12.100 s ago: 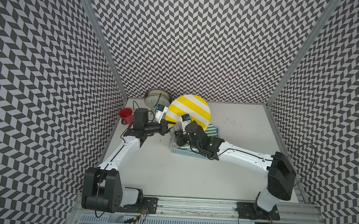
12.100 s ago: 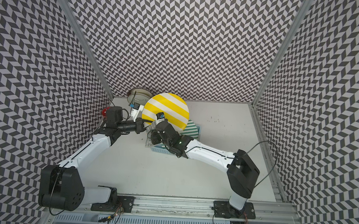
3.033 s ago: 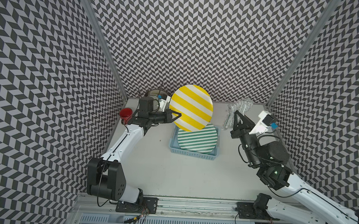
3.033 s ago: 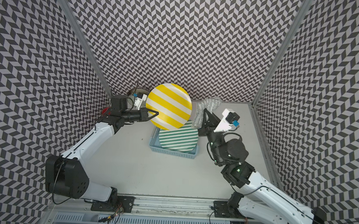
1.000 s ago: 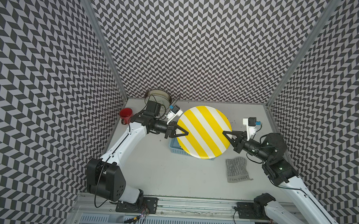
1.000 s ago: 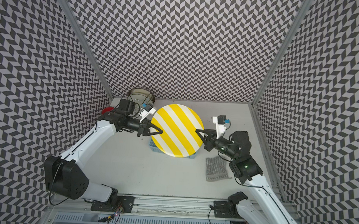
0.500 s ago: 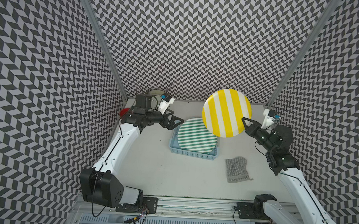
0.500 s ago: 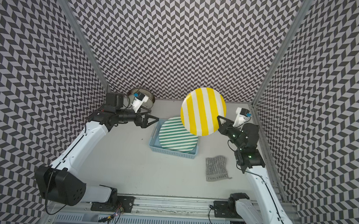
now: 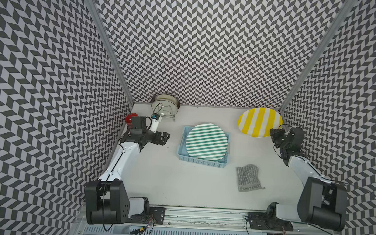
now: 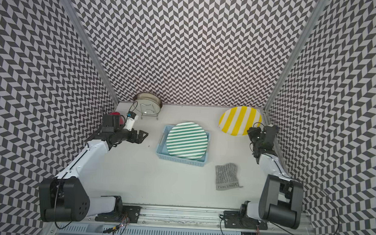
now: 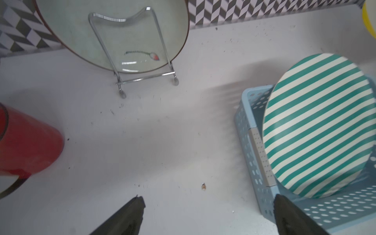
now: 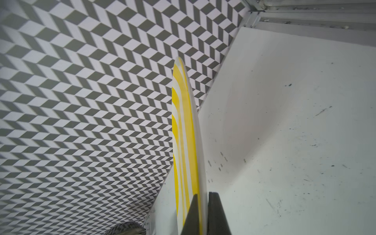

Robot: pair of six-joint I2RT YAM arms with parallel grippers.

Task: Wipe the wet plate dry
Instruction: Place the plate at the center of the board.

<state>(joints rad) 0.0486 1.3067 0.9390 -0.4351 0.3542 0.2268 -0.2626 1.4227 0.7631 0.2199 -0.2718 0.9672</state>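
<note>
A pale round dish with a brown rim (image 9: pixel 165 102) leans upright in a chrome wire stand (image 11: pixel 145 78) at the far left corner of the white tabletop (image 9: pixel 179 184). A red cup (image 9: pixel 131 117) stands at the left edge, near the stand. Around the tabletop's middle sits a light-blue perforated plastic basket (image 9: pixel 202 163). A green-and-white striped round plate (image 9: pixel 206 141) lies tilted in it, overhanging the basket's far rim.
</note>
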